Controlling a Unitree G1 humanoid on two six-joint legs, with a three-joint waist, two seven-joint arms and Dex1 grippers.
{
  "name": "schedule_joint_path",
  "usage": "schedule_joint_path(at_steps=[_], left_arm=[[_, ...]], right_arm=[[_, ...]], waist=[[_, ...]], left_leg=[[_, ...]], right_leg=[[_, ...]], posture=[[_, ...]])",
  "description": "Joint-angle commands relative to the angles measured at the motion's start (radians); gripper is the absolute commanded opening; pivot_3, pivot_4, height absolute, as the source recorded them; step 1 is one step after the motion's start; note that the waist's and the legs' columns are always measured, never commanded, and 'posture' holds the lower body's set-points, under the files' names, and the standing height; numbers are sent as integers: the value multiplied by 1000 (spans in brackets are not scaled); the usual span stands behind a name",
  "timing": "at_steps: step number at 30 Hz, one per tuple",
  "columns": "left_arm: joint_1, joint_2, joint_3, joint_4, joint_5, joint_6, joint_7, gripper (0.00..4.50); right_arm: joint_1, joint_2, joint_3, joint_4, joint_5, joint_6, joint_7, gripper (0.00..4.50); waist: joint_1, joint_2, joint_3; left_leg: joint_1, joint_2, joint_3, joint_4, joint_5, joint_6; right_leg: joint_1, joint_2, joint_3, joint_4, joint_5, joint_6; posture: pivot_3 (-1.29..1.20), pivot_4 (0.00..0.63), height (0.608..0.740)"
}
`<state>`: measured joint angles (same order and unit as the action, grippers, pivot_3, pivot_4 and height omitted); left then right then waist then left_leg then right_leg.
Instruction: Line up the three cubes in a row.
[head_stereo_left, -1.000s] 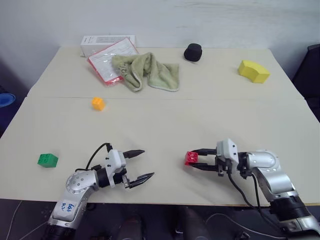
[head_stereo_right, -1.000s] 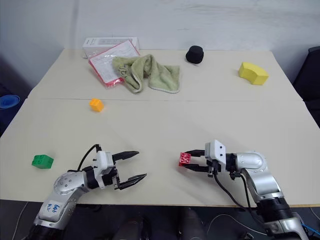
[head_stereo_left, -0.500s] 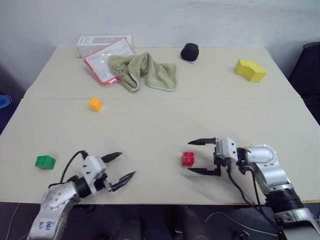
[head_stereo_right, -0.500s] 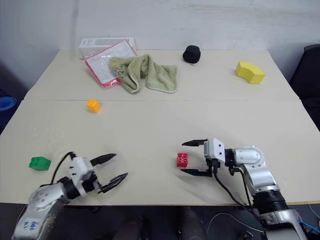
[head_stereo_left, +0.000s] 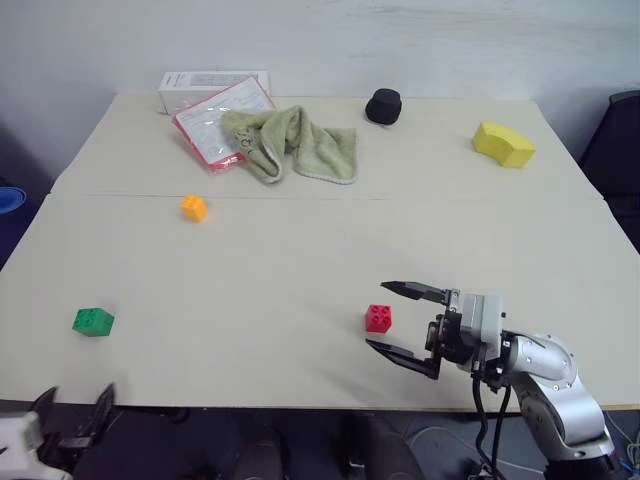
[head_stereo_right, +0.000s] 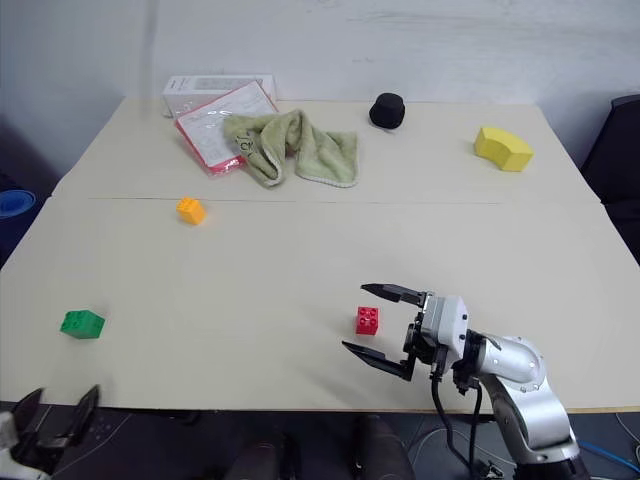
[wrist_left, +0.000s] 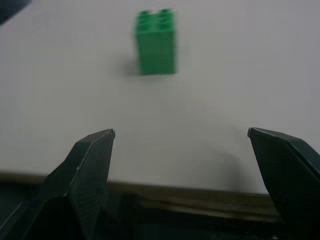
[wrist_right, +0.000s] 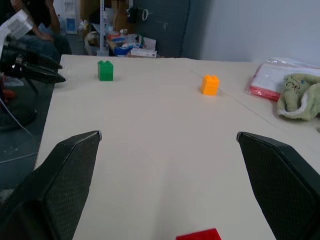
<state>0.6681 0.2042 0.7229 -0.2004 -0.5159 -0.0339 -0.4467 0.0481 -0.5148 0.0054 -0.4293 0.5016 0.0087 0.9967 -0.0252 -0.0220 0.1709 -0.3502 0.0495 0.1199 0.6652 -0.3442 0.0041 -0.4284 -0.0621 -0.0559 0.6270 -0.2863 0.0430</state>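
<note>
The red cube (head_stereo_left: 378, 318) rests near the table's front edge, free of any grip. My right gripper (head_stereo_right: 356, 318) hovers open just above and to the right of it, one finger on each side in the head views. In the right wrist view the red cube (wrist_right: 197, 234) peeks in low between the fingers. The green cube (head_stereo_left: 93, 321) sits at the front left and the orange cube (head_stereo_left: 194, 207) lies farther back on the left. My left gripper (head_stereo_left: 75, 400) is open, off the table's front left corner and below its edge. It points at the green cube (wrist_left: 156, 42).
At the back lie a green towel (head_stereo_left: 295, 145), a pink packet (head_stereo_left: 215, 120) and a white box (head_stereo_left: 210, 85). A black object (head_stereo_left: 383, 105) and a yellow curved block (head_stereo_left: 503, 142) sit at the back right. A seam (head_stereo_left: 330, 197) crosses the table.
My right gripper opened, let go of the red cube, then drew back and up. My left arm swung left and back off the table's front edge.
</note>
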Motion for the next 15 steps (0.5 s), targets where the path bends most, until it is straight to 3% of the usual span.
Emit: schedule_joint_path(at_steps=[1,11,15], left_arm=[[-25,-11,33,17,-45,-5,35,4500],[-345,122,-47,63,20,98,170,4500],[-401,160,-77,106,57,145,193,4500]], right_arm=[[27,-14,-26,-60,33,15,-19,4476],[-6,-42,-38,-13,29,27,-11,4476],[-9,-33,-20,-22,20,30,-24,4476]], waist=[[0,-4,-2],[23,-9,-6],[13,-9,-7]], left_leg=[[0,0,0,0,0,0],[0,0,0,1,0,1],[0,0,1,0,-1,0]], right_leg=[[0,0,0,0,0,0],[0,0,-1,0,0,0],[0,-1,0,1,0,0]], posture=[[0,150,740],[0,150,740],[0,150,740]])
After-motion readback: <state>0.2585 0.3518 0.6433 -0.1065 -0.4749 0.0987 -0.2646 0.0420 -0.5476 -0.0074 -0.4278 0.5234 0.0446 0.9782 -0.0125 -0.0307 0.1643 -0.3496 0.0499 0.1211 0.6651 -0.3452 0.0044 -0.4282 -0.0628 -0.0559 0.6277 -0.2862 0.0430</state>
